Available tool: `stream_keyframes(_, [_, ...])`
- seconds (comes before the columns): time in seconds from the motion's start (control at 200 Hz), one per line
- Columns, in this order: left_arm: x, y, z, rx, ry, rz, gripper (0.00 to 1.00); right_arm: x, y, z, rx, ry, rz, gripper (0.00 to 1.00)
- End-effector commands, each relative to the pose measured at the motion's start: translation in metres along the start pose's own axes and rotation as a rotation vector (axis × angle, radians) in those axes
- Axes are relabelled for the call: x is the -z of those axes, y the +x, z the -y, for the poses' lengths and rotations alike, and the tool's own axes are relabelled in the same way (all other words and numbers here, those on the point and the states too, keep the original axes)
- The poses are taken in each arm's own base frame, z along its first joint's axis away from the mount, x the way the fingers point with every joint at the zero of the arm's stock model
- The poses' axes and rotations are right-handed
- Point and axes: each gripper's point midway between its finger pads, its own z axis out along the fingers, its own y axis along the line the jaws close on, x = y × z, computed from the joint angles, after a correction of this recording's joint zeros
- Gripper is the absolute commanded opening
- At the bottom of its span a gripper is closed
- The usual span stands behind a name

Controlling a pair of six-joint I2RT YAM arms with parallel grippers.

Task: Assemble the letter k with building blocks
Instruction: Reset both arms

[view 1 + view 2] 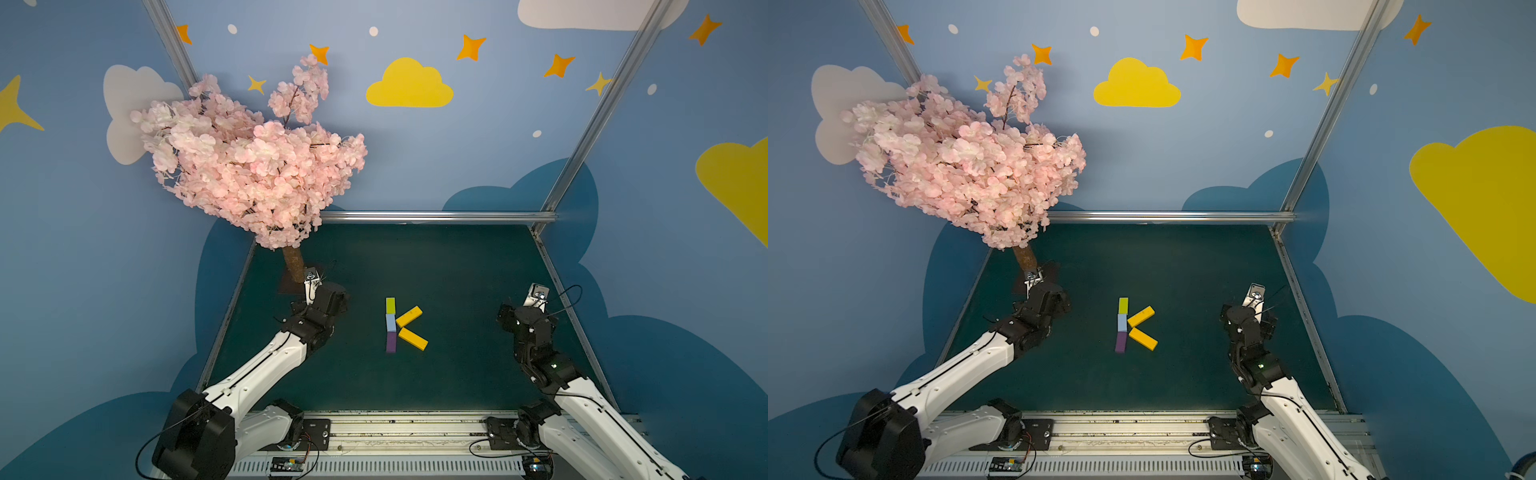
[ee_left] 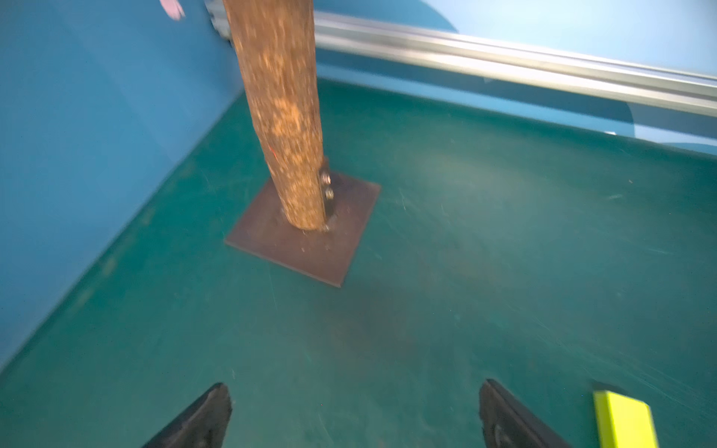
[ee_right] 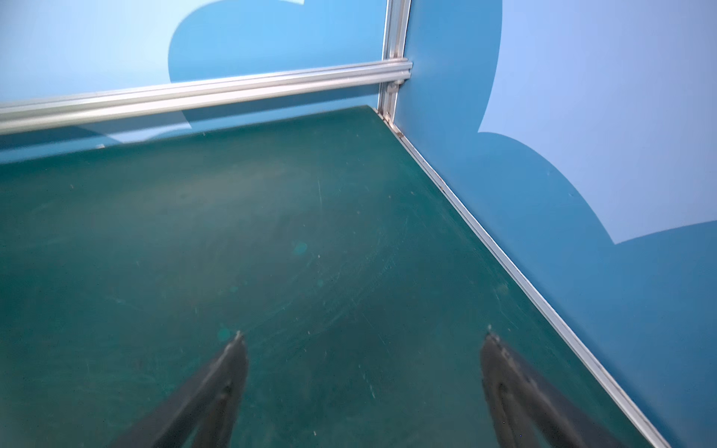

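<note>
we judge the letter k [image 1: 403, 326] complete, so left gripper [image 2: 355, 384] and right gripper [image 3: 364, 334] hang wide and empty, well off to either side, leaving it undisturbed.

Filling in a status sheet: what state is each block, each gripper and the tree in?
lime-green block: lying flat, stem's far end
light-blue block: lying flat, stem's middle
purple block: lying flat, stem's near end
upper orange-yellow block: lying flat, diagonal arm
lower orange-yellow block: lying flat, diagonal arm
left gripper: open, empty
right gripper: open, empty
tree: upright
</note>
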Motion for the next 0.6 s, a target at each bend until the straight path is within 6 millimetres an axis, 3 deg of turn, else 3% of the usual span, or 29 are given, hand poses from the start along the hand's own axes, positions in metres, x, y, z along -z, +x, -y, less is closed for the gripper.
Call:
stream_keyframes(0.0, [-0.006, -0.018, -0.018, -0.097, -0.135, 0.136, 1.00, -0.005, -0.007, -0.009, -0.073, -0.047, 0.061, 0.94])
stream_keyframes(0.2, [-0.024, -0.040, -0.044, -0.094, -0.238, 0.312, 1.00, -0.024, -0.002, -0.020, -0.028, -0.026, 0.019, 0.94])
stream_keyframes(0.295, [-0.042, -0.047, -0.055, -0.104, -0.285, 0.320, 1.00, -0.031, -0.003, -0.021, -0.009, -0.004, 0.029, 0.94])
stream_keyframes(0.491, [-0.087, -0.026, -0.057, -0.185, -0.367, 0.216, 1.00, -0.035, -0.013, -0.015, 0.015, 0.038, 0.098, 0.93])
stream_keyframes(0.596, [-0.098, -0.029, -0.053, -0.206, -0.368, 0.237, 1.00, -0.037, -0.011, -0.008, 0.023, 0.063, 0.138, 0.94])
